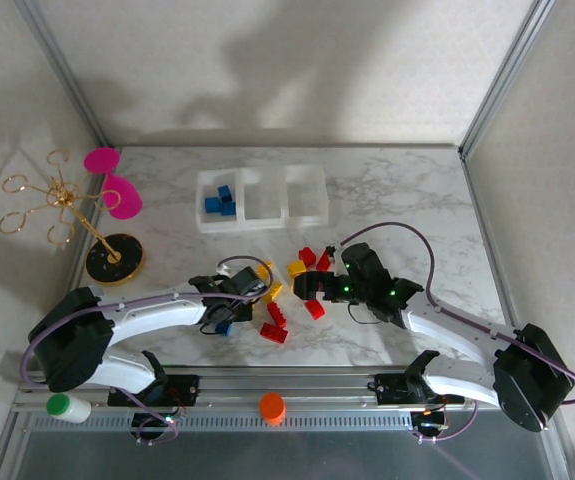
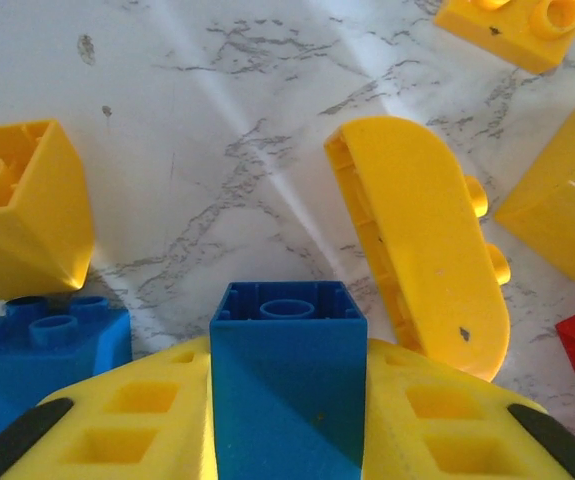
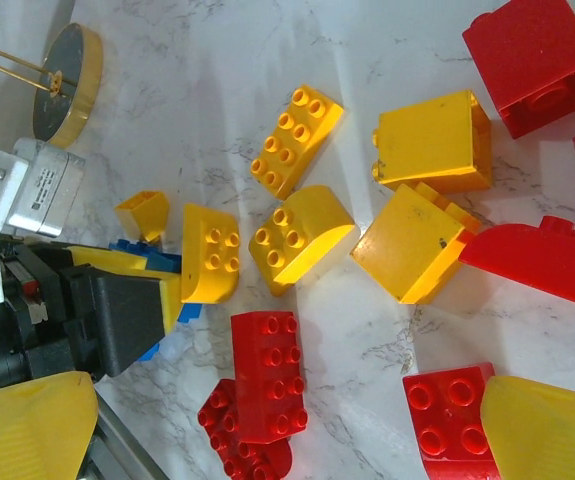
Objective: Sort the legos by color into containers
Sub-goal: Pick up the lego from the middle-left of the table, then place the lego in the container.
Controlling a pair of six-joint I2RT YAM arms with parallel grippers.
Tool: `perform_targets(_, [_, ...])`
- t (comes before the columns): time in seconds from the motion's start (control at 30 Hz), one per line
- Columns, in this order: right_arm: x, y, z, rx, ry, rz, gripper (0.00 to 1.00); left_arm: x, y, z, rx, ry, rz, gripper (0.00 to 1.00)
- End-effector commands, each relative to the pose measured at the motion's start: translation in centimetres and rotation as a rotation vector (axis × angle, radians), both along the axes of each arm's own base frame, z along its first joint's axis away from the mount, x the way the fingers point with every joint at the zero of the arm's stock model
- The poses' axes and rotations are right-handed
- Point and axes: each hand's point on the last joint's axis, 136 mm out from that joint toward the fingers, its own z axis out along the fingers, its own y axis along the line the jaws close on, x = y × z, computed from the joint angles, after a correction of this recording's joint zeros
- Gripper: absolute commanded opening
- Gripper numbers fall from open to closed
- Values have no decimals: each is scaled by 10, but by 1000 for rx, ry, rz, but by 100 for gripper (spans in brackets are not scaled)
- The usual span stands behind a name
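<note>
Top external view puts the task early: a few blue legos (image 1: 222, 202) lie in the left bin of the containers (image 1: 305, 222), the other two bins look bare, and yellow and red bricks (image 1: 285, 300) lie scattered on the worktop (image 1: 397, 190). Left tool (image 2: 287, 365) is clamped on a blue brick (image 2: 285, 410), its hollow underside facing toward the wrist camera, long axis seemingly along the fingers. Right tool (image 3: 277, 430) gapes wide over red bricks, gripping nothing.
</note>
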Motion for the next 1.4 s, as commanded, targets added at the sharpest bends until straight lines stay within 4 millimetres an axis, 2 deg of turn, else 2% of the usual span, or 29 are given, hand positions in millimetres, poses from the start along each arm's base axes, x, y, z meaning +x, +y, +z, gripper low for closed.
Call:
perform_targets(0.0, [2, 2, 3, 13, -15, -9, 99, 6, 10, 23, 32, -66, 23, 28])
perform_targets(0.17, [7, 9, 10, 28, -32, 3, 99, 22, 23, 54, 53, -145, 62, 27])
perform_targets(0.27, [13, 14, 17, 37, -54, 3, 99, 45, 33, 74, 48, -198, 104, 27])
perform_targets(0.4, [29, 22, 28, 48, -86, -10, 99, 91, 45, 103, -21, -275, 184, 25])
perform_targets(0.53, [51, 31, 39, 63, -112, -30, 99, 142, 58, 121, 18, -313, 245, 25])
perform_targets(0.67, [65, 36, 44, 74, -134, -45, 99, 191, 60, 117, 24, -303, 254, 25])
perform_targets(0.8, [74, 33, 36, 60, -115, -68, 99, 239, 63, 112, 21, -306, 270, 25])
perform_targets(0.97, [73, 33, 24, 50, -88, -62, 99, 294, 79, 107, 54, -326, 311, 25])
perform_targets(1.03, [81, 23, 23, 44, -91, -92, 99, 314, 83, 103, 68, -332, 314, 26])
perform_targets(1.17, [84, 20, 23, 29, -99, -101, 99, 338, 85, 82, 65, -297, 331, 26])
perform_targets(1.23, [86, 19, 26, 27, -103, -102, 99, 347, 85, 80, 78, -300, 338, 28])
perform_targets(1.27, [87, 19, 27, 27, -107, -101, 99, 349, 85, 80, 80, -302, 340, 31])
perform_targets(1.33, [88, 21, 33, 33, -120, -96, 99, 353, 84, 86, 77, -312, 343, 43])
perform_targets(1.37, [89, 21, 37, 33, -127, -95, 98, 354, 83, 91, 69, -317, 336, 45])
